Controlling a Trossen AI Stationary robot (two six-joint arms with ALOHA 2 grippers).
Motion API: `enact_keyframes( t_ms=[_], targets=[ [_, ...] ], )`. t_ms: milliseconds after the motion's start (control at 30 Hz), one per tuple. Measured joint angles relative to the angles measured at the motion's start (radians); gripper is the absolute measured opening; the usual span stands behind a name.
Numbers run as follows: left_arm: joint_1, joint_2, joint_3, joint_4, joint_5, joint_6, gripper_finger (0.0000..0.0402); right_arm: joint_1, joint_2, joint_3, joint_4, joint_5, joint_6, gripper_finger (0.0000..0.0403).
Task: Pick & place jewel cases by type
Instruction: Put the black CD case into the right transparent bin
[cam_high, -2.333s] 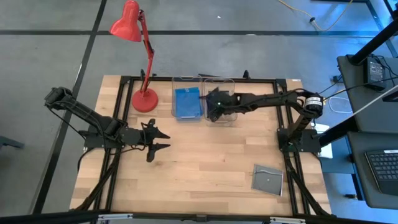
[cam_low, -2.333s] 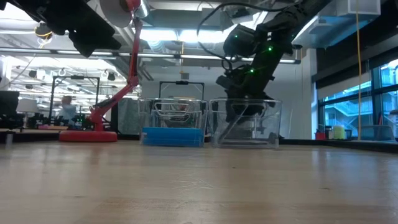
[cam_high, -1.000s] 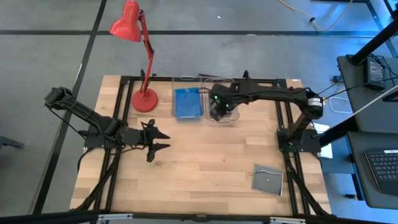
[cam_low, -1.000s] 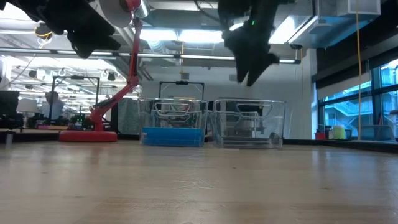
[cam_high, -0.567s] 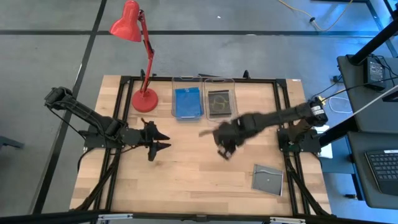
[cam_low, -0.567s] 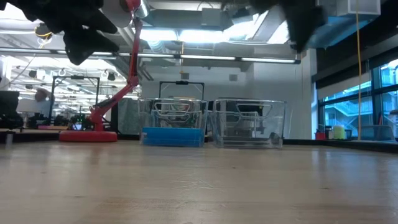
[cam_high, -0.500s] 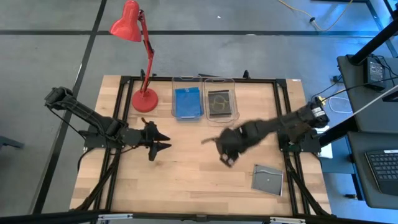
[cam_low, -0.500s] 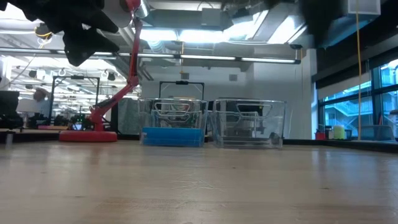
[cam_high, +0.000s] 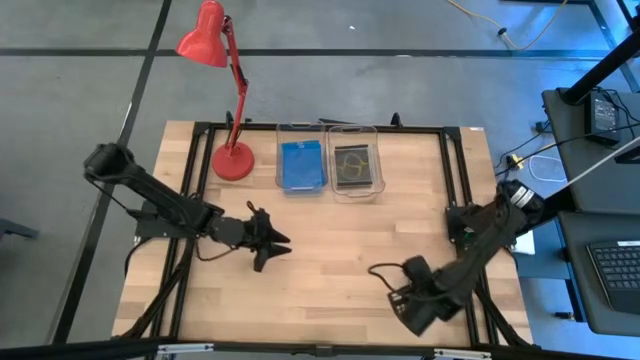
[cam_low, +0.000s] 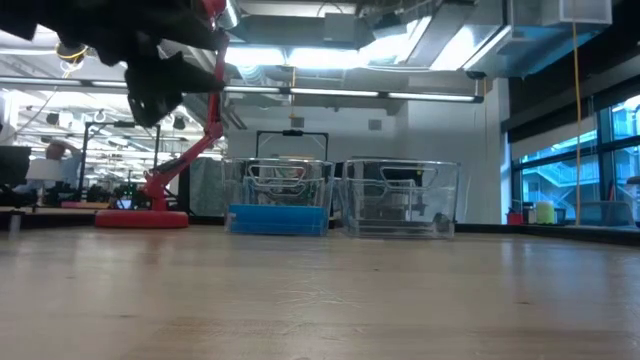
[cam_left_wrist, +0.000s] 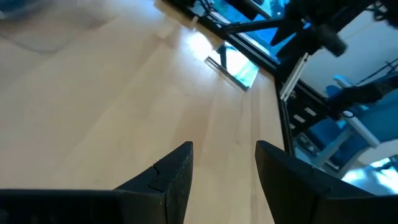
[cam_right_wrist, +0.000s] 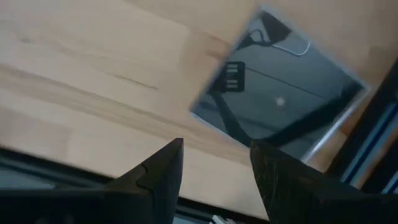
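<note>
Blue cases (cam_low: 278, 219) in left bin (cam_low: 278, 195)

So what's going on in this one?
A two-armed robot is sorting disc cases into two clear bins at the back of the table. The left bin holds blue cases, the right bin dark grey ones. The right gripper, fingers open and empty, hovers over one grey case lying flat at the table's front right corner. The left gripper is open and empty over the middle of the table.
</note>
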Motion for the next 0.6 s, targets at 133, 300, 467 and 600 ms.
enact_keyframes(
  t_ms=[133, 300, 467, 600],
  targets=[
    [0.000, 0.107, 0.000, 0.145, 0.036, -0.001, 0.0171, 0.056, 0.000, -0.071, 0.058, -0.002, 0.079, 0.0190],
    [0.000, 0.214, 0.000, 0.286, 0.054, -0.003, 0.0171, 0.071, 0.000, -0.176, 0.150, -0.001, 0.106, 0.0190],
    [0.000, 0.286, 0.013, 0.367, 0.085, -0.002, 0.0171, 0.065, 0.000, -0.303, 0.351, 0.023, 0.098, 0.0190],
    [0.000, 0.319, 0.043, 0.369, 0.113, -0.003, 0.0171, 0.061, 0.000, -0.399, 0.514, 0.055, 0.078, 0.0190]
  ],
)
